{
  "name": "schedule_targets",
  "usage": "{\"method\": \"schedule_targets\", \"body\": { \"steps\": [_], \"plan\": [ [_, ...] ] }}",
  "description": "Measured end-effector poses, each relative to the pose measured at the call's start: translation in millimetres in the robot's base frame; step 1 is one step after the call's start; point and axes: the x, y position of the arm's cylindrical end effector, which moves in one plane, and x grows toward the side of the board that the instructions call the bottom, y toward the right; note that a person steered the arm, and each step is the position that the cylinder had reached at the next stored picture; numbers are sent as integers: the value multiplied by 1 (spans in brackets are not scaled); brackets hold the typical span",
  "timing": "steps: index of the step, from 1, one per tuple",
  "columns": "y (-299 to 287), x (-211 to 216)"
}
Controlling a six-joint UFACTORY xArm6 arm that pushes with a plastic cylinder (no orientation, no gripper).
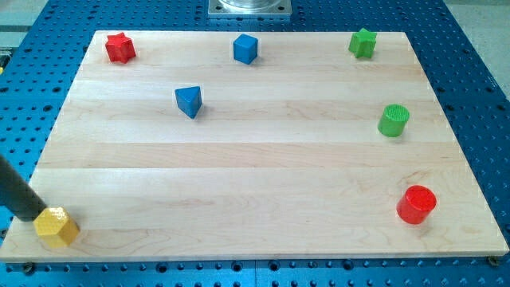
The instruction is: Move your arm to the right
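Note:
My dark rod comes in from the view's left edge, and my tip [33, 214] rests at the bottom left corner of the wooden board [255, 167]. The tip touches the upper left side of a yellow hexagonal block [56, 227]. A red star block [120, 48] lies at the top left. A blue cube [245, 49] lies at the top middle. A blue triangular block [189, 101] lies below and left of the cube. A green star block [362, 43] is at the top right. A green cylinder [393, 120] is at the right. A red cylinder [417, 204] is at the bottom right.
The board lies on a blue perforated table [478, 48]. A grey metal arm base [249, 8] shows at the view's top middle, beyond the board's far edge.

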Motion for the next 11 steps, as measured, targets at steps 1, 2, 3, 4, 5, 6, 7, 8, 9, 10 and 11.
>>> {"method": "schedule_targets", "body": {
  "steps": [1,2,3,4,5,6,7,8,9,10,11],
  "plan": [
    [43,21],
    [80,26],
    [46,28],
    [57,28],
    [85,26],
    [104,26],
    [117,26],
    [129,26],
    [141,26],
    [152,26],
    [159,26]
  ]
}}
